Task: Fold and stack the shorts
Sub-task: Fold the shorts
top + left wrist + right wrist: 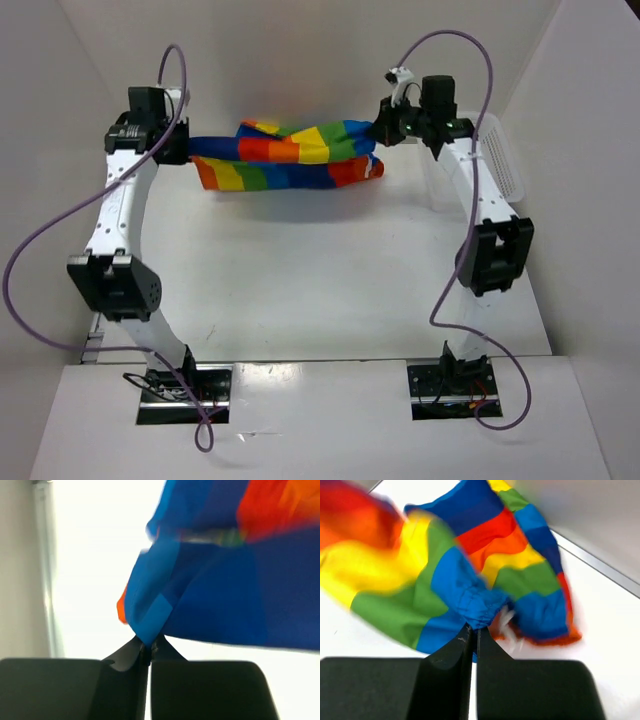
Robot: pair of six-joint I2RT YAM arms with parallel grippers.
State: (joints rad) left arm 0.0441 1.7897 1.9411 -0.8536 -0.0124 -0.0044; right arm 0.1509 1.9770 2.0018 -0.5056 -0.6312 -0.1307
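The rainbow-striped shorts (285, 155) hang stretched between my two grippers above the far part of the table. My left gripper (182, 146) is shut on their blue left end; in the left wrist view the blue cloth (210, 605) is pinched at the fingertips (148, 650). My right gripper (385, 128) is shut on their right end; in the right wrist view the gathered blue waistband (477, 607) is pinched at the fingertips (474, 630), and the striped cloth spreads beyond.
A white plastic mesh basket (500, 165) stands at the far right, behind my right arm. White walls enclose the table (300, 280) at the left, back and right.
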